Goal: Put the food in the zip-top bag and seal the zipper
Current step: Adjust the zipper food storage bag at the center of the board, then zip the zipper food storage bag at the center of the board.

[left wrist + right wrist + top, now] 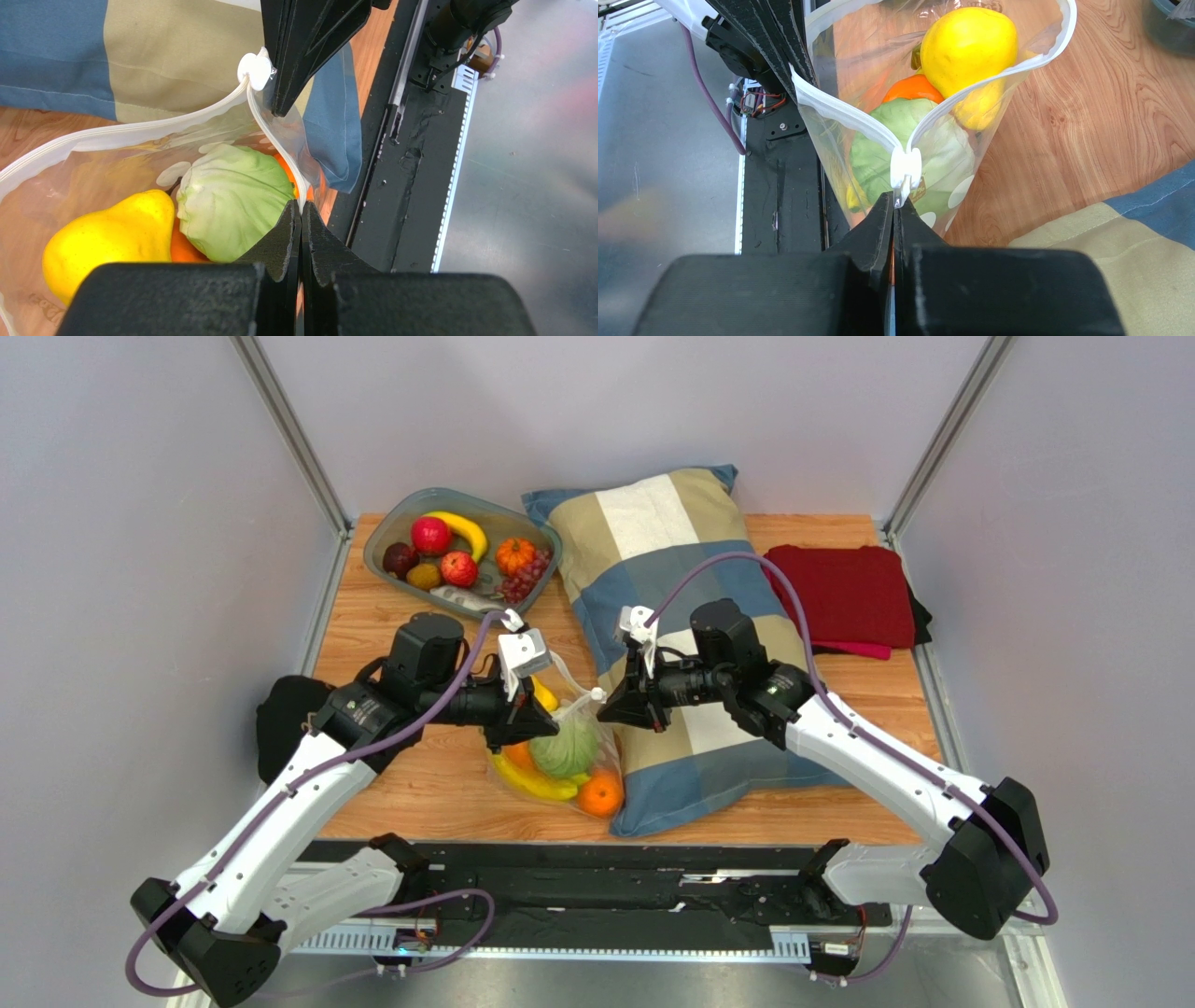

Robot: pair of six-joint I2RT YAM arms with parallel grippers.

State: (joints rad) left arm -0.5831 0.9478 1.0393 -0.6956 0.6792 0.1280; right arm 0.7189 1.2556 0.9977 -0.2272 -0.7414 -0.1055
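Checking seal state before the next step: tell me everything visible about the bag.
Clear plastic bag, white dots, white zipper with a white slider. Mouth open, strips spread in a V. Held upright: left end effector pinches one strip of the mouth partway along, right end effector the end at the slider. Inside: cabbage, pear, orange, banana. Bottom seems to rest on the table beside the pillow.

You've got a wooden table (pixel 421 784). On it, L to R: grey bowl (pixel 376 549), plaid pillow (pixel 659 532), red cloth (pixel 842 595). Zip-top bag (pixel 561 756) rests front-centre, touching pillow.
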